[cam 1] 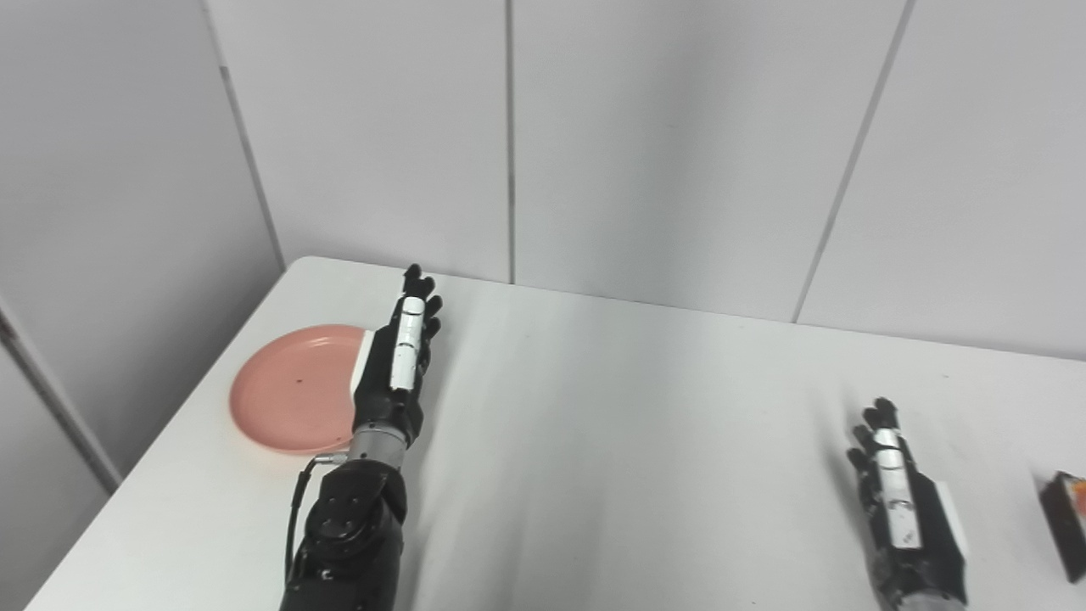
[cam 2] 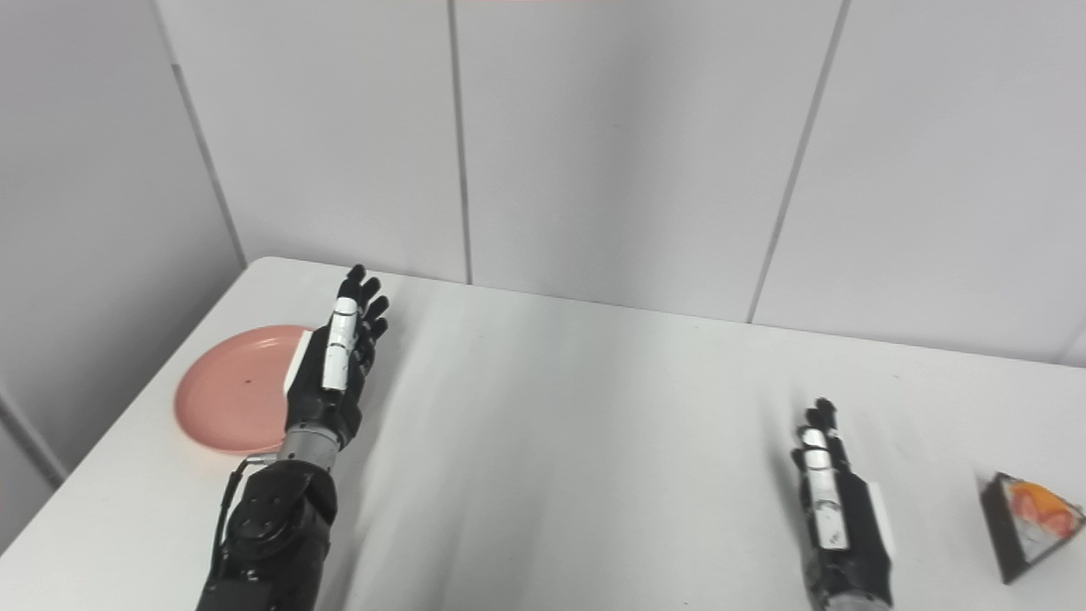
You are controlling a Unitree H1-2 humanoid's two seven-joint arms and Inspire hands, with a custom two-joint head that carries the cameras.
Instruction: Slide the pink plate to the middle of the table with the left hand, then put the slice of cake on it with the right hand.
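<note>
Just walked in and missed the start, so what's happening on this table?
A humanoid robot is at a white table. Its left hand, open with fingers extended, is beside the pink plate near the table's left edge. The right hand is open and holds nothing; the slice of cake sits untouched to its right.

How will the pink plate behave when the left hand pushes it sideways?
The pink plate looks shallow, rigid and flat-based, so it should slide rather than tip. The table looks smooth, so resistance is probably low. Pushing off-centre with the left hand may spin it.
</note>
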